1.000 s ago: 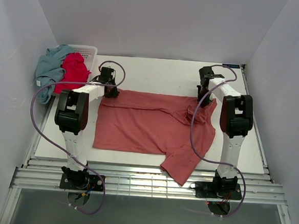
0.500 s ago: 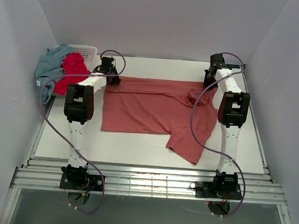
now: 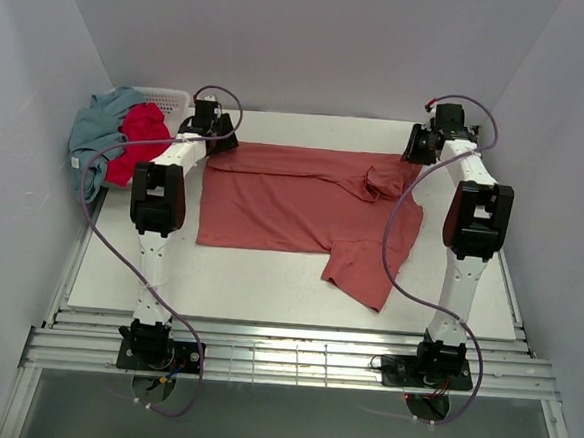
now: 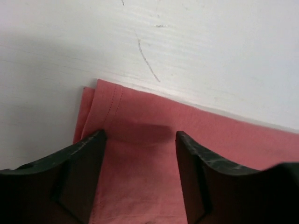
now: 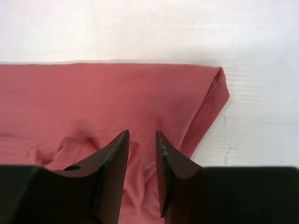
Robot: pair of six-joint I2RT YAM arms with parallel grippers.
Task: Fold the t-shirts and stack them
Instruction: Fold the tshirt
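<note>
The dusty salmon-red t-shirt (image 3: 293, 204) lies spread across the white table (image 3: 267, 287), its far edge doubled over and one sleeve (image 3: 363, 274) pointing toward the near side. My left gripper (image 3: 217, 139) hovers over the shirt's far-left corner with its jaws open; in the left wrist view the gripper (image 4: 140, 135) has flat cloth (image 4: 210, 135) under it and nothing pinched. My right gripper (image 3: 415, 152) is at the far-right corner. In the right wrist view the gripper (image 5: 142, 133) stands narrowly open over rumpled cloth (image 5: 93, 93). A crimson t-shirt (image 3: 142, 138) and a grey-blue t-shirt (image 3: 98, 130) sit at the far left.
A white lattice basket (image 3: 170, 100) stands at the table's far-left corner with the crimson and grey-blue shirts heaped in and over it. White walls close in the back and both sides. Purple cables loop off both arms.
Both arms drew the shirt's far edge toward the back of the table, straightening it. Both grippers, shut on the cloth before, have opened and let go.
</note>
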